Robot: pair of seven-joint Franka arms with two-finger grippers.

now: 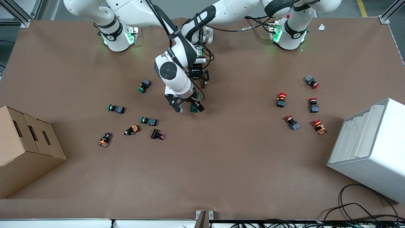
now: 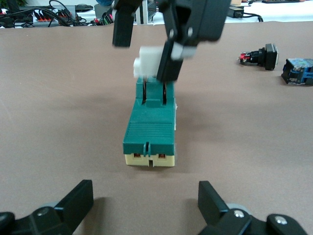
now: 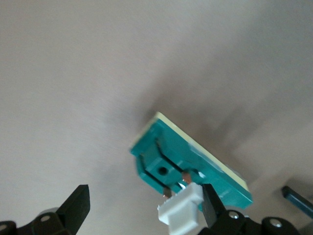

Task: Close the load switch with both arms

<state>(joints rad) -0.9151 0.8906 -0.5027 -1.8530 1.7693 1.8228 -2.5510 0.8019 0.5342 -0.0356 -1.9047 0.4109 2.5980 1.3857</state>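
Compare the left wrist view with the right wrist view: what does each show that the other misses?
Only the left wrist view shows the load switch's cream end face, two push buttons lying on the table, and both pincers at once: the left pincer open and clear of the switch. Only the right wrist view shows the slotted green side with its hole. Both show the load switch with the right pincer open around its white lever, one finger touching it.
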